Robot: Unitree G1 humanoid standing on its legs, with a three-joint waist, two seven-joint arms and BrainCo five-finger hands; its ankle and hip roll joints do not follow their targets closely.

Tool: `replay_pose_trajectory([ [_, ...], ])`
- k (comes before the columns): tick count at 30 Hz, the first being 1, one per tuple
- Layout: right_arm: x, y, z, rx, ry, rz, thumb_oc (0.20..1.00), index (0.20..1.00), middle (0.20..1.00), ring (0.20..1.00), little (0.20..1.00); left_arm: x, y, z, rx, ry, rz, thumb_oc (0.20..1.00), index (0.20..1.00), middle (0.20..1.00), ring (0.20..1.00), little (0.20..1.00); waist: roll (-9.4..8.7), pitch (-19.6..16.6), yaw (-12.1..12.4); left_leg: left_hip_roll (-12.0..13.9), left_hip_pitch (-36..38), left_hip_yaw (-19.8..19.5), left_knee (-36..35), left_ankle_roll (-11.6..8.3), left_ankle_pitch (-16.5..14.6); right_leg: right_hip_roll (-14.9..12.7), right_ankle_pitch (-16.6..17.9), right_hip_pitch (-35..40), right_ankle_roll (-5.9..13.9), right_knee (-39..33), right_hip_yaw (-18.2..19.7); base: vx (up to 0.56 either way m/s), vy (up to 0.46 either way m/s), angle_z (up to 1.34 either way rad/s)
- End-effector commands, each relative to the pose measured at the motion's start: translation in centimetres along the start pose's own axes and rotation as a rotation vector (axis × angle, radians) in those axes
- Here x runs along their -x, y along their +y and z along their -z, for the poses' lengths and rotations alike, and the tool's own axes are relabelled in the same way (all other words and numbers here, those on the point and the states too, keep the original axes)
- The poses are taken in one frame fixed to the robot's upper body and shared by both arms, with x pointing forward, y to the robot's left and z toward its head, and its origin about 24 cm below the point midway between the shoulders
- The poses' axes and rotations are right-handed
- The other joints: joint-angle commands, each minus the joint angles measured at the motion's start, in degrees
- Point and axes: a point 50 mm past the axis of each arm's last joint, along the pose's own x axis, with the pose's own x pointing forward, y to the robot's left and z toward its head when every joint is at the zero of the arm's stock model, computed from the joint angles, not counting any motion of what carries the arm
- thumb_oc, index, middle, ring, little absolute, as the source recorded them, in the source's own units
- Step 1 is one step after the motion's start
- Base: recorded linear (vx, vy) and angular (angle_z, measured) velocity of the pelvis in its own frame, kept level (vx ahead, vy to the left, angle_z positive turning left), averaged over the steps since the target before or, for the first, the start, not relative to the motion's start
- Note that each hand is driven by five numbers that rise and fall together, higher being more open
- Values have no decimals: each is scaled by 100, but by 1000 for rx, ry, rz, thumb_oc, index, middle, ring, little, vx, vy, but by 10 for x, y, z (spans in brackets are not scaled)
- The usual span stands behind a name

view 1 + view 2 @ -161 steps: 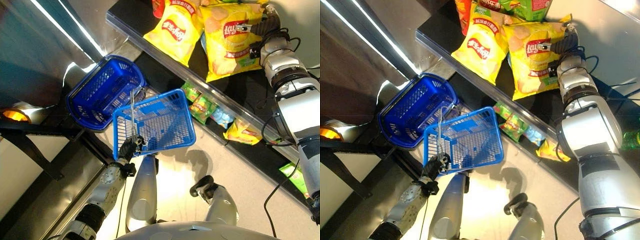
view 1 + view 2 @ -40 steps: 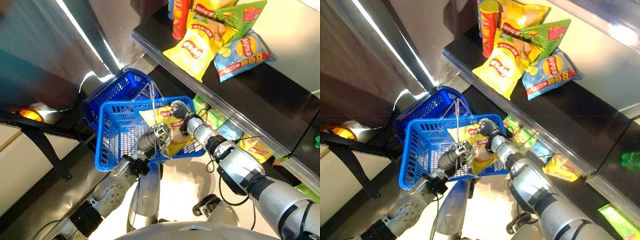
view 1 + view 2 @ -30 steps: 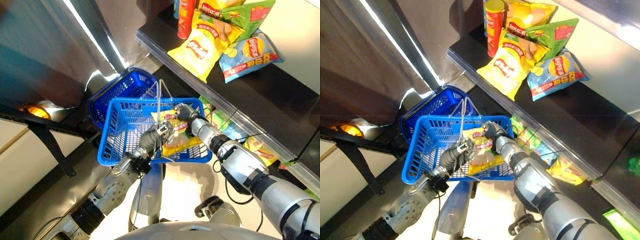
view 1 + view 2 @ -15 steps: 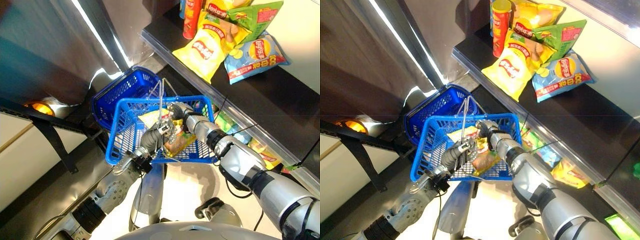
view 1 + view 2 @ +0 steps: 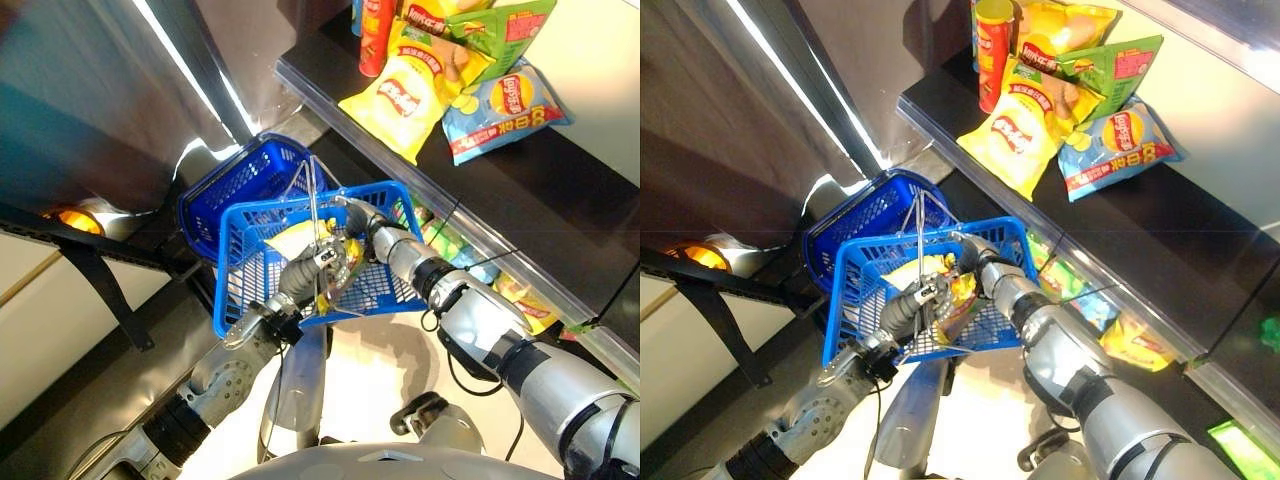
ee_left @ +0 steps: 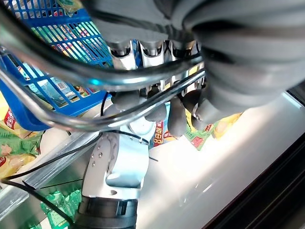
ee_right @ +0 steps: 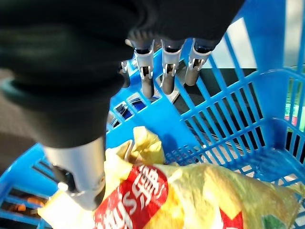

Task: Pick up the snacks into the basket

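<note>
A blue plastic basket (image 5: 236,268) hangs in front of me by its metal wire handle (image 6: 71,78). My left hand (image 5: 305,275) is curled round that handle from below. A yellow chips bag (image 7: 190,195) lies inside the basket, also visible from above as the yellow bag (image 5: 288,240). My right hand (image 5: 358,215) reaches into the basket near its far rim. Its fingers (image 7: 166,71) are straight and point at the basket's wall (image 7: 228,124), apart from the bag, with the thumb beside the bag.
A second blue basket (image 5: 240,178) rests just behind the held one. The black shelf (image 5: 560,190) above carries a yellow chips bag (image 5: 395,100), a blue bag (image 5: 505,100), a green bag (image 5: 500,25) and a red can (image 5: 372,35). Small snack packs (image 5: 445,240) lie on the lower shelf.
My right hand carried a yellow bag from the shelf into the basket. Over the last half second the bag settled lower and the hand's fingers came off it.
</note>
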Motion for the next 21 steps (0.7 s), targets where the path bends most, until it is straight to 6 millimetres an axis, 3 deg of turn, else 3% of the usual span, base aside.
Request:
replay_pose_trajectory([
  [1,-7,-39,-49,-100,-190,117,1000,1000,1000,1000,1000,-5,-45,-51,-72,-265,220,200,200,200,200,200,60,4,-120,82,238,371,63,208,-338,136,781,-465,84,166,320,-7,14,-8],
  [5,6,-38,-49,-215,-294,138,1000,1000,1000,1000,1000,2,-27,-55,-134,-295,100,200,200,200,200,200,-51,63,-378,158,298,475,105,192,-372,158,791,-512,64,172,453,-10,29,-23],
  [10,41,-5,-9,-473,-301,141,1000,1000,1000,1000,1000,19,8,-52,-195,-317,-121,200,200,200,200,200,-169,64,-708,244,429,592,121,185,-428,164,789,-475,62,163,572,-10,15,-26],
  [11,49,0,1,-529,-289,152,1000,1000,1000,1000,1000,22,16,-49,-198,-311,-165,200,200,200,200,200,-198,52,-778,245,417,649,45,242,-275,159,898,-463,-34,63,498,23,7,-21],
  [12,59,5,16,-578,-261,158,1000,1000,1000,1000,1000,28,25,-47,-208,-303,-214,200,200,200,200,200,-227,27,-849,268,523,620,96,178,-432,173,792,-397,61,113,585,31,19,-12],
  [14,77,13,39,-662,-220,165,1000,1000,1000,1000,1000,35,39,-39,-204,-279,-295,200,200,200,200,200,-264,-36,-960,284,608,699,-6,228,-295,180,922,-288,-21,-56,537,39,15,-13],
  [15,89,21,52,-718,-193,159,1000,1000,1000,1000,1000,41,49,-32,-209,-254,-347,200,200,200,200,200,-286,-66,-1029,308,749,674,8,154,-433,216,841,-169,79,-47,615,-11,23,-16],
  [16,98,24,59,-734,-182,154,1000,1000,1000,1000,1000,44,55,-29,-212,-242,-380,200,200,200,200,200,-316,-104,-1100,308,783,740,-112,204,-277,233,973,-108,2,-212,555,50,12,-21],
  [21,126,43,81,-853,-126,109,1000,1000,1000,1000,1000,60,77,-9,-218,-173,-495,200,200,200,200,200,-398,-278,-1381,331,1205,877,-537,157,-141,378,1132,216,23,-704,647,35,19,-18],
])
